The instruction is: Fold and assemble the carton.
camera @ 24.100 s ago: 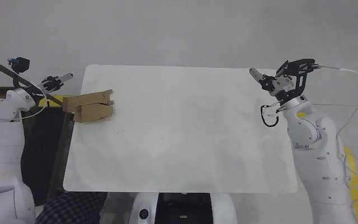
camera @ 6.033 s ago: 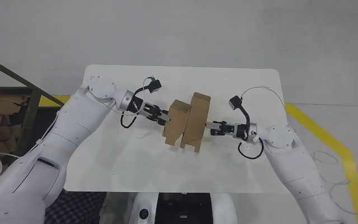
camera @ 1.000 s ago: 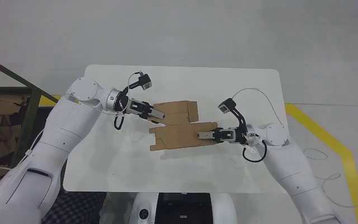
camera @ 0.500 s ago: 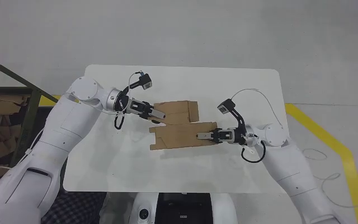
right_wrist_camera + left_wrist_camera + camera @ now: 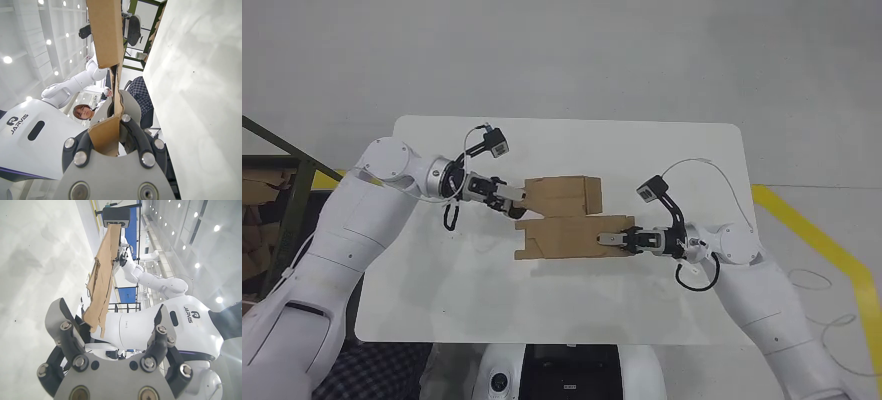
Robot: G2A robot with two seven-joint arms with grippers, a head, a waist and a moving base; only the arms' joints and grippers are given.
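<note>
Carton position: We are locating the carton [image 5: 560, 218] over the middle of the table [image 5: 442, 290], between the two arms. It is showing as a flattened brown blank with two panels side by side.
Long axis: The carton's long axis is running side to side across the table, from one gripper towards the other.
Right gripper: The right gripper [image 5: 605, 240] is clenching the carton's right end. In the right wrist view, the cardboard [image 5: 107, 34] is passing between the fingers of this gripper [image 5: 117, 117].
Left gripper: The left gripper [image 5: 520, 211] is released. In the left wrist view, its fingers are spreading wide [image 5: 111, 306] and the carton's left end [image 5: 102, 279] is lying just ahead of them, nearer one finger and not pinched.
Governing relation: We are judging the left arm to be the free one and the nearer to the loose end. The carton is extending straight away from its open jaws.
Step in hand: We are reading this as re-gripping the left end before opening the blank.
Caution: With only one end held, the carton is likely to be sagging or twisting.
</note>
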